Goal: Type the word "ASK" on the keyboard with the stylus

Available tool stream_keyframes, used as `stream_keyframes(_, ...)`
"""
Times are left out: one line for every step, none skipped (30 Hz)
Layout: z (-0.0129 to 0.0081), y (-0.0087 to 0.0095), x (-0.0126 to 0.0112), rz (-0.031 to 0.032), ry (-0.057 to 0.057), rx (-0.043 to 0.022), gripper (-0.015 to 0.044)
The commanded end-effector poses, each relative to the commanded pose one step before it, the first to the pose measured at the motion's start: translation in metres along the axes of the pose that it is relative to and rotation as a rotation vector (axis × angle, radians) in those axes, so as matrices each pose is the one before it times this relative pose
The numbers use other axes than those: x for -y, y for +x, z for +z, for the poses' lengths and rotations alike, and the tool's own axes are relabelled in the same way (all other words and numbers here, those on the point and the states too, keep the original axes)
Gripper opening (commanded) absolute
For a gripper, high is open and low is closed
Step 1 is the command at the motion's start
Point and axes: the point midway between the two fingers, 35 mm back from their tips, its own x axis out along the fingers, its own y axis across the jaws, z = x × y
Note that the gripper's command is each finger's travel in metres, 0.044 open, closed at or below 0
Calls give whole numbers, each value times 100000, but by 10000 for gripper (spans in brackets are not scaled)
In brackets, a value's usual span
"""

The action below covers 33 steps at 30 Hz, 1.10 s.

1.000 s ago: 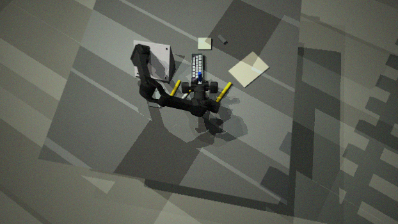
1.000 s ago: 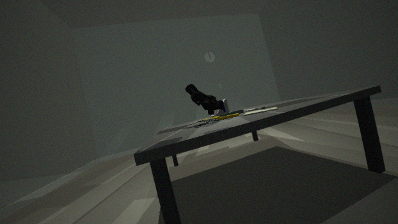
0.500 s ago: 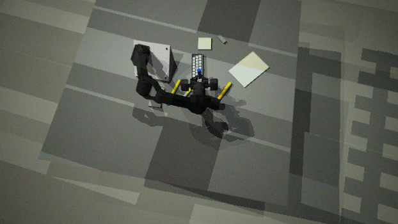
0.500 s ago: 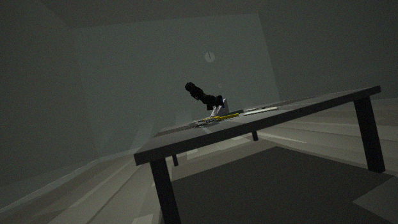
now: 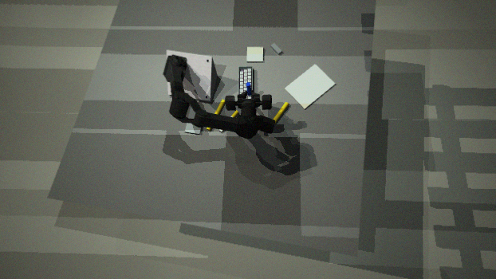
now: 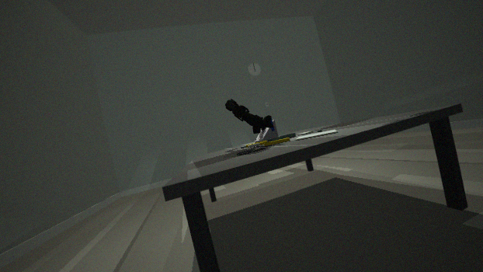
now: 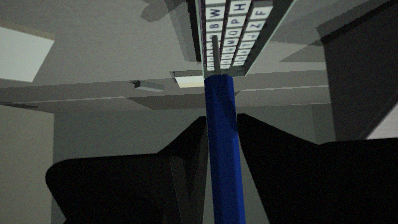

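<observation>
- Keyboard [image 5: 246, 78] work takes place on a dark desk [image 6: 349, 141] on four legs, which fills the top view under patchy bands of light and shadow.
- The black arm [image 5: 207, 119] rises from a pale base plate [image 5: 207, 61] at about 10 o'clock from the keyboard, bends down toward 6 o'clock, then runs across to end just below the keyboard's near edge.
- A large pale sheet of paper [image 5: 310, 85] lies tilted at roughly 3 o'clock from the keyboard, well apart from it.
- Two yellow bars [image 5: 280, 111] angle out from under the forearm, one to each side of the wrist.
- The keyboard itself is small, dark-framed with light keys, long axis running 12 to 6 o'clock; in the wrist view the lettered keys B, W, P, H, Z and F can be read, the rest are too blurred.
- A small cream square pad [image 5: 254, 53] sits just beyond the keyboard at 12 o'clock, with a little grey block [image 5: 276, 48] near it at 1 o'clock.
- The gripper [image 5: 248, 96] is clamped on the blue stylus [image 7: 223, 150], whose shaft runs up between the dark fingers.
- The stylus tip [image 7: 214, 47], thin and grey, reaches over the keyboard's near rows, close beside the B key; whether it touches a key cannot be told.
</observation>
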Motion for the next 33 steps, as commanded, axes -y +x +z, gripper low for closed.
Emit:
stream_keyframes(-980,1572,134,-495,619,-777,0)
stream_keyframes(-235,374,27,-10,37,-26,0)
stream_keyframes(-236,373,34,-11,37,-27,0)
stream_keyframes(-236,373,42,-12,37,-28,0)
stream_keyframes(-236,372,50,-13,37,-30,0)
stream_keyframes(-236,372,57,-15,37,-31,0)
stream_keyframes(-236,371,65,-16,37,-32,0)
stream_keyframes(-236,370,72,-17,36,-33,0)
stream_keyframes(-235,369,80,-18,36,-35,0)
stream_keyframes(-235,368,88,-19,36,-36,0)
stream_keyframes(-234,367,95,-20,36,-37,0)
stream_keyframes(-233,366,103,-21,36,-38,0)
stream_keyframes(-233,365,110,-23,36,-39,0)
stream_keyframes(-232,364,118,-24,36,-40,0)
stream_keyframes(-230,362,125,-25,36,-41,0)
stream_keyframes(-229,361,133,-26,35,-43,0)
stream_keyframes(-228,359,140,-28,35,-44,0)
stream_keyframes(-226,358,147,-29,35,-45,0)
stream_keyframes(-225,356,155,-30,35,-46,0)
stream_keyframes(-223,354,162,-32,35,-47,0)
stream_keyframes(-221,352,169,-33,35,-48,0)
stream_keyframes(-219,350,176,-35,35,-49,0)
stream_keyframes(-217,348,184,-36,35,-50,0)
stream_keyframes(-215,346,191,-37,35,-51,0)
stream_keyframes(-213,343,198,-39,35,-52,0)
stream_keyframes(-210,341,205,-40,35,-53,0)
stream_keyframes(-208,339,212,-42,34,-53,0)
stream_keyframes(-205,336,219,-43,34,-54,0)
stream_keyframes(-166,274,185,-37,28,-45,0)
stream_keyframes(-100,165,114,-23,17,-28,0)
stream_keyframes(-33,55,38,-8,6,-9,0)
stream_keyframes(0,0,0,0,0,0,0)
stream_keyframes(0,0,0,0,0,0,0)
